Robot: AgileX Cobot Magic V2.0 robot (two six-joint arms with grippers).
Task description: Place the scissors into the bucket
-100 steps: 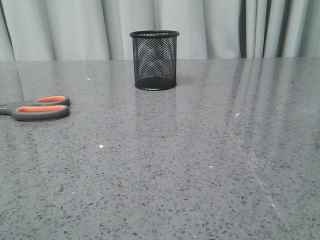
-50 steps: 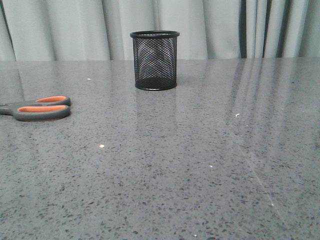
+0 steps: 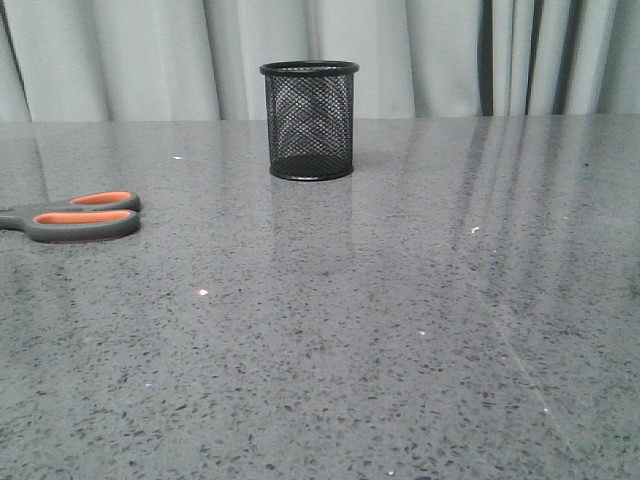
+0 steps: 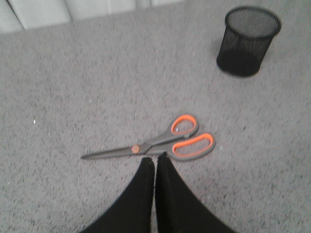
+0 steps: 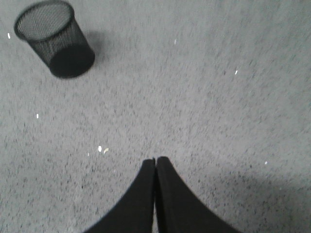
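The scissors (image 3: 80, 216) lie flat at the left edge of the front view, grey handles with orange-lined loops showing, blades cut off by the frame. The left wrist view shows them whole (image 4: 160, 144), blades shut. The black wire-mesh bucket (image 3: 309, 120) stands upright at the back middle of the table, and it shows in the left wrist view (image 4: 247, 41) and the right wrist view (image 5: 54, 38). My left gripper (image 4: 155, 159) is shut and empty, its tips high above the table, well clear of the scissors. My right gripper (image 5: 155, 160) is shut and empty above bare table. Neither arm shows in the front view.
The grey speckled table (image 3: 400, 320) stretches wide around both things. Pale curtains (image 3: 150, 50) hang behind the table's far edge. A few small white flecks (image 5: 100, 149) lie on the surface.
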